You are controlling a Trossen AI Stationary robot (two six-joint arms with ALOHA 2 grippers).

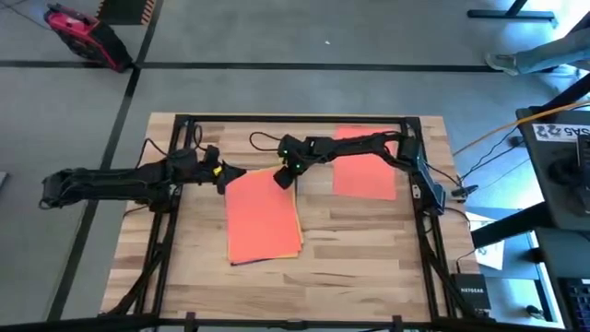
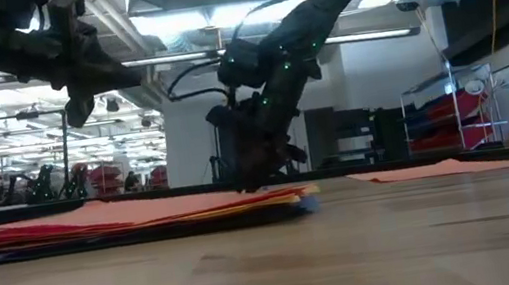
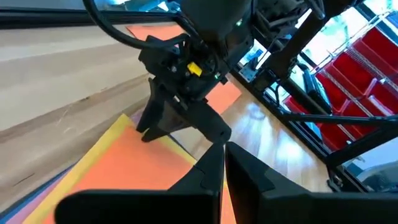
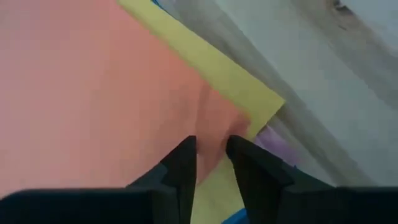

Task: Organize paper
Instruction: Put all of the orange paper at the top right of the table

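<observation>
On a wooden table [image 1: 359, 258], a stack of coloured paper [image 1: 264, 218] lies near the middle, an orange-red sheet on top, with a yellow sheet [image 4: 217, 68], a pink edge [image 4: 277, 142] and a sliver of blue [image 4: 231, 218] peeking out beneath at one corner. In the low view the stack [image 2: 125, 220] lies flat on the wood, darker layers showing along its underside.

The right gripper [image 4: 211, 158] is down at the stack's far corner, its two dark fingers [image 4: 181, 165] drawn narrow and pinching the raised corner of the top orange-red sheet [image 4: 93, 87], which buckles slightly between them. Seen from the left wrist, the same gripper [image 3: 180, 124] points steeply down onto that corner, green lights glowing on the wrist above it.

The left gripper [image 1: 221, 173] hangs just beside the stack's other far corner, not visibly touching paper; its fingers [image 3: 249, 180] stand close together with only a thin slit between them, holding nothing.

Farther back and to the right, a separate orange-red sheet [image 1: 364, 164] lies flat by itself under the right arm, well apart from the stack. A black frame [image 1: 295, 119] borders the table's far edge.
</observation>
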